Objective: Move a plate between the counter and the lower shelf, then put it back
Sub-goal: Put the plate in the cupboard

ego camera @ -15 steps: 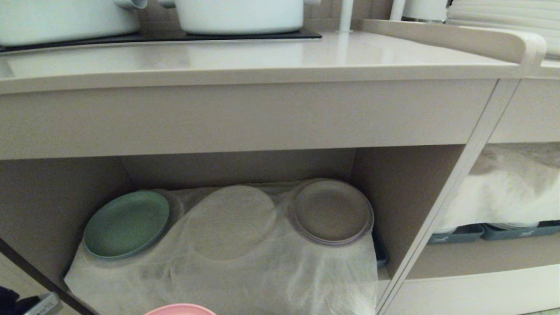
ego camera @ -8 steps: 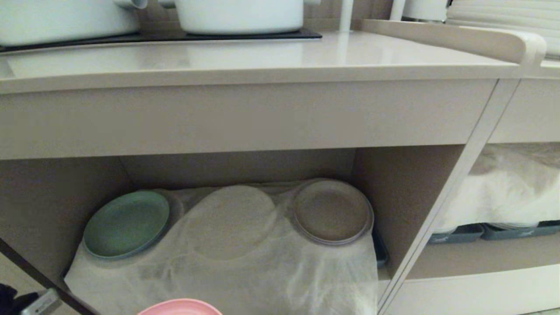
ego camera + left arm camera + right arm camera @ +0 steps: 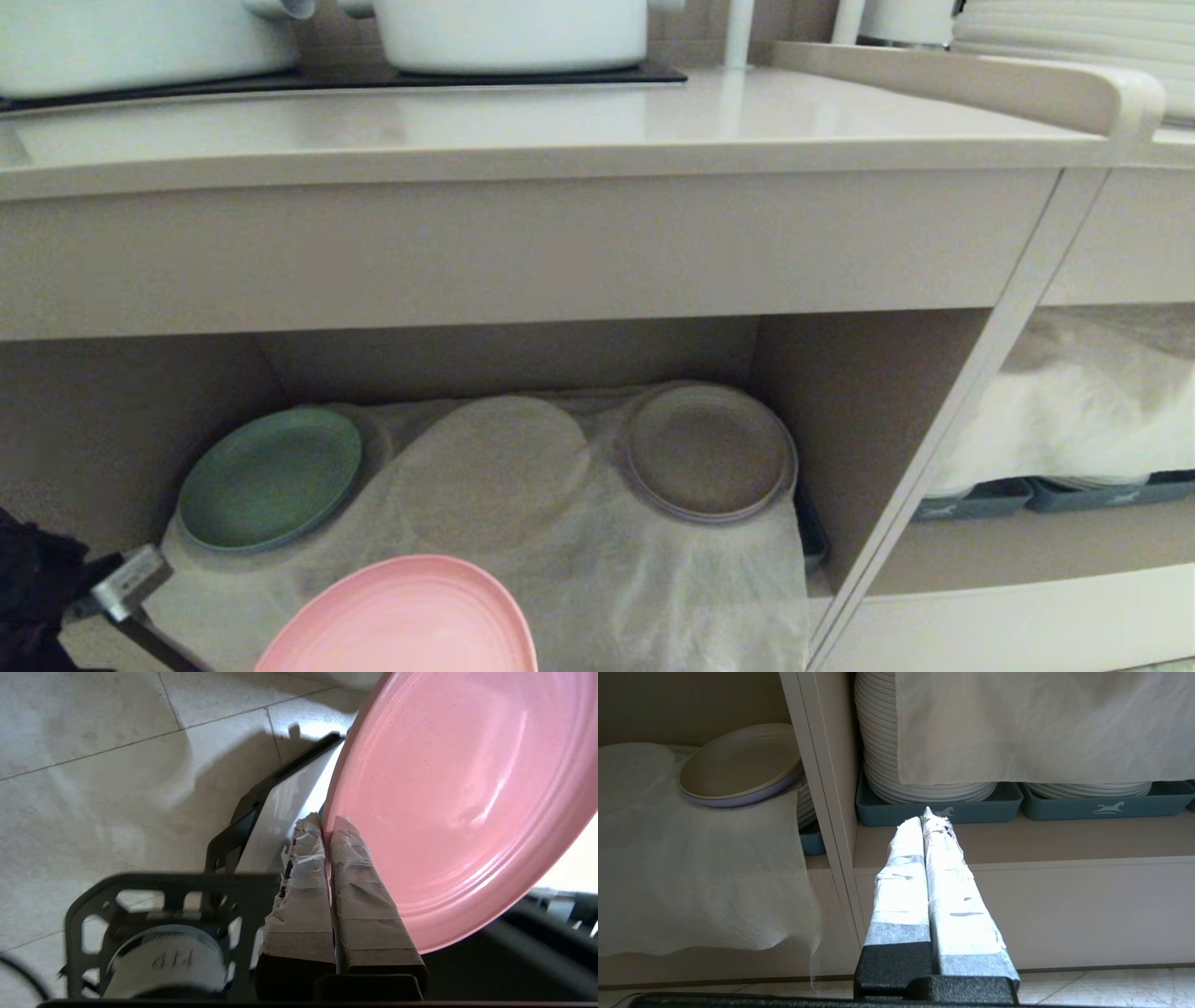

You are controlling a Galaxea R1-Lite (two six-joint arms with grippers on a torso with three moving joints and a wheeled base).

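My left gripper (image 3: 328,826) is clamped tight on the rim of the pink plate (image 3: 406,616), carrying it tilted in the air low in front of the lower shelf (image 3: 560,560), well below the counter (image 3: 523,121). Behind it on the shelf's white cloth (image 3: 653,597) I see a green plate (image 3: 269,478) and a beige-grey plate (image 3: 708,452). My right gripper (image 3: 926,816) hangs parked, fingers pressed together on nothing, before the neighbouring compartment of grey trays (image 3: 938,807).
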